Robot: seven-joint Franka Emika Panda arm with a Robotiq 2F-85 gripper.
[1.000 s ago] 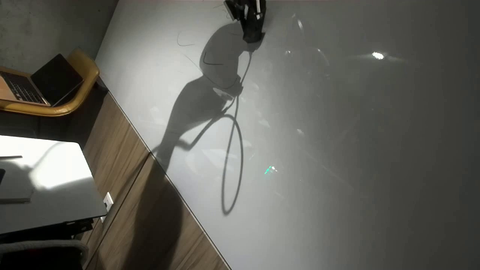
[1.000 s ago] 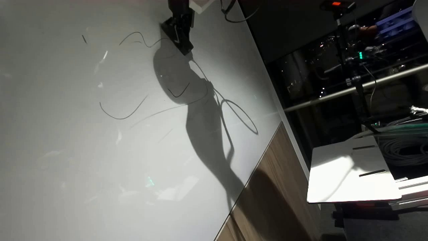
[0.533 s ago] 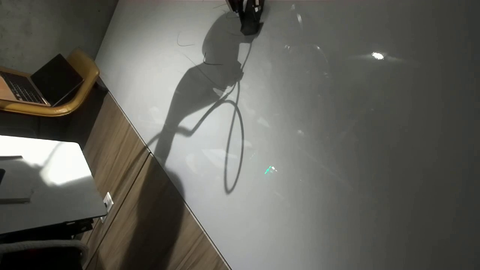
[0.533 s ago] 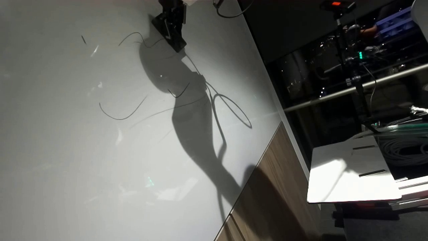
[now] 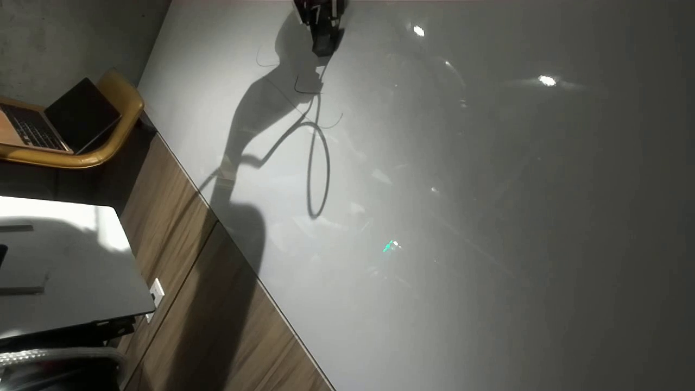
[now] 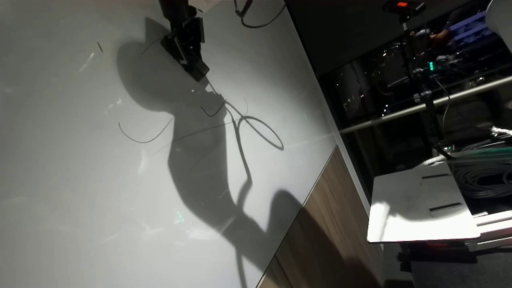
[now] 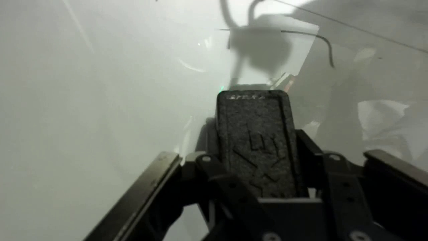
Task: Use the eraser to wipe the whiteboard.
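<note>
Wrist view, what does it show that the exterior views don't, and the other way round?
Only the wrist view shows the dark-lined face of the eraser, held in the gripper.
Only the exterior views show wood panelling bordering the whiteboard, in both, and the open laptop on a yellow chair, in an exterior view.
All share the gripper, the whiteboard and dark marker lines.
</note>
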